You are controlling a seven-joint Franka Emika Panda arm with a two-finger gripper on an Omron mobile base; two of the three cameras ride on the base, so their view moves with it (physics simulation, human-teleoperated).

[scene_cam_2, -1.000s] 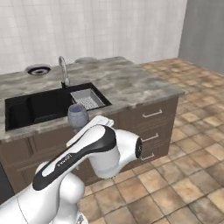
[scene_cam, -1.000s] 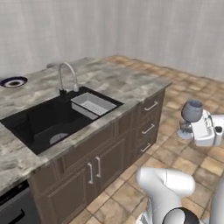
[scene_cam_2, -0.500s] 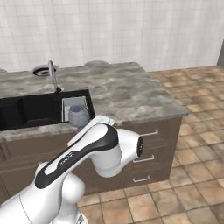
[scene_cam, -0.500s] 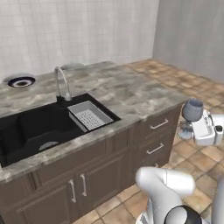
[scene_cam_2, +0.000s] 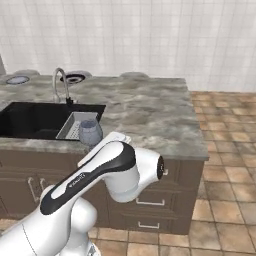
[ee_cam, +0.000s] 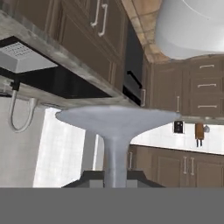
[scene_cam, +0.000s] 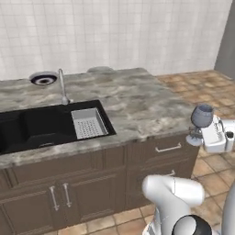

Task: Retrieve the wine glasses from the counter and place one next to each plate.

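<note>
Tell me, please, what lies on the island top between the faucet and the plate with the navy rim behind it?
In the left base view, nothing: bare marbled stone separates the faucet from the navy-rimmed plate by the back edge of the island.

Stone-topped island (scene_cam: 137, 103) carries navy-rimmed plate (scene_cam: 44, 79) and, seemingly, a pale plate (scene_cam: 100, 69).

Glossy white rounded arm (scene_cam_2: 107, 172) with dark, lettered joint bands.

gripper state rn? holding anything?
gripper: shut on a wine glass, gripped by the stem, bowl up, carried in the air beside the island.
</note>
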